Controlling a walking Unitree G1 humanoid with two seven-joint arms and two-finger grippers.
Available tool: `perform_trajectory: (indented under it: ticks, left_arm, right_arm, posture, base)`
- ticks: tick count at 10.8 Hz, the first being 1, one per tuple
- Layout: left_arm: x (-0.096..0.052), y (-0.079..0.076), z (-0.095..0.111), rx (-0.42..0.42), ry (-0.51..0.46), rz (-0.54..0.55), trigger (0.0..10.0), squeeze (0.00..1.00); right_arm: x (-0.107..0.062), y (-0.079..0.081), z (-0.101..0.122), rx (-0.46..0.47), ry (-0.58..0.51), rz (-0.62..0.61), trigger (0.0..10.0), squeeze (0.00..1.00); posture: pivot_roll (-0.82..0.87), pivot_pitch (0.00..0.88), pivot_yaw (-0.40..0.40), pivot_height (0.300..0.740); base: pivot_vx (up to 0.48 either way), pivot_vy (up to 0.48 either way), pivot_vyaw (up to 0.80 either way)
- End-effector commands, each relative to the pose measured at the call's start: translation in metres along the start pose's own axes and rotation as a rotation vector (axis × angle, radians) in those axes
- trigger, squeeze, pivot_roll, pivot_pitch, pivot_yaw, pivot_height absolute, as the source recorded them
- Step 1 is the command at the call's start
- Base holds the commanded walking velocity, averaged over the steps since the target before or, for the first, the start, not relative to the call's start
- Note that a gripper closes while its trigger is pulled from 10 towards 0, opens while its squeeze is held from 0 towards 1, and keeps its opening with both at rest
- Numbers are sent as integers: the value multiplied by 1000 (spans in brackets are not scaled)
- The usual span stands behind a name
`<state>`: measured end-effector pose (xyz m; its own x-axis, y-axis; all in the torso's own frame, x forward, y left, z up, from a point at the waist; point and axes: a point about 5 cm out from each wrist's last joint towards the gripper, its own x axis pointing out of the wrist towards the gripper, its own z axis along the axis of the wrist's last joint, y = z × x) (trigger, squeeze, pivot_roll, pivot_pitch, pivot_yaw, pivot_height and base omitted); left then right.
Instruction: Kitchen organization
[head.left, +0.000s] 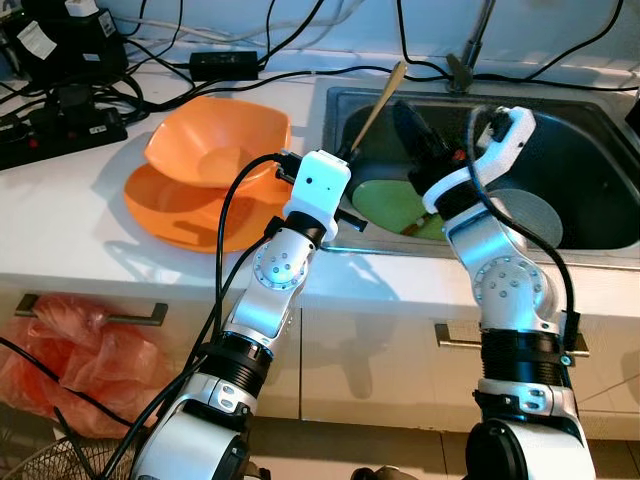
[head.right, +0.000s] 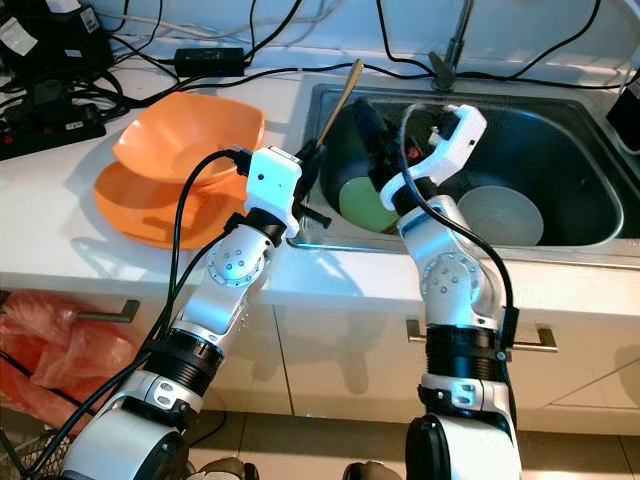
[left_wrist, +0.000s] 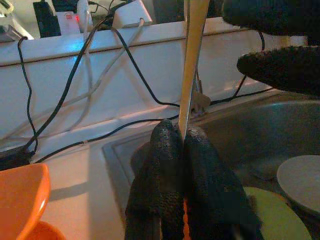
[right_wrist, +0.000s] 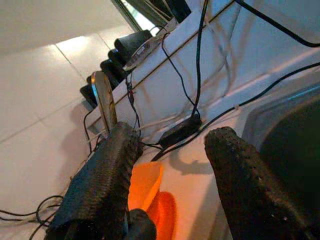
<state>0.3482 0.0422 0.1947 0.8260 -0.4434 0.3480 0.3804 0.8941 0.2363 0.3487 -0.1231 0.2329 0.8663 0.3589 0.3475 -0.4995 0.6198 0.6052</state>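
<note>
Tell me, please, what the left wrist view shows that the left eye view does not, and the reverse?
Left wrist view alone: the grip up close, with the left end effector shut on the pale wooden utensil handle, fingertips pressed against it. Left eye view alone: the crumpled red plastic bag below the counter and the metal cabinet handle. Shared: the stainless steel sink, the round green plate and round grey dish in it, the orange plastic bowl, and black cables on the white counter.

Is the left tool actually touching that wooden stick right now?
Touching. The left wrist view shows the left tool with both fingers pinched shut around the wooden stick.
</note>
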Motion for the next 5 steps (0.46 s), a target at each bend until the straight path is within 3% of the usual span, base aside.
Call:
perform_trajectory:
  ticks: [1, 5]
  left_arm:
    - [2, -2, 2, 3, -4, -11, 10000, 0]
    - [3, -3, 0, 6, 9, -19, 10000, 0]
  right_arm:
    - [-3, 2, 4, 13, -10, 20, 10000, 0]
    - [-5, 7, 1, 16, 15, 69, 10000, 0]
  posture:
    - [26, 61, -15, 740]
    - [29, 56, -17, 740]
  base:
    - [0, 0, 0]
    - [0, 0, 0]
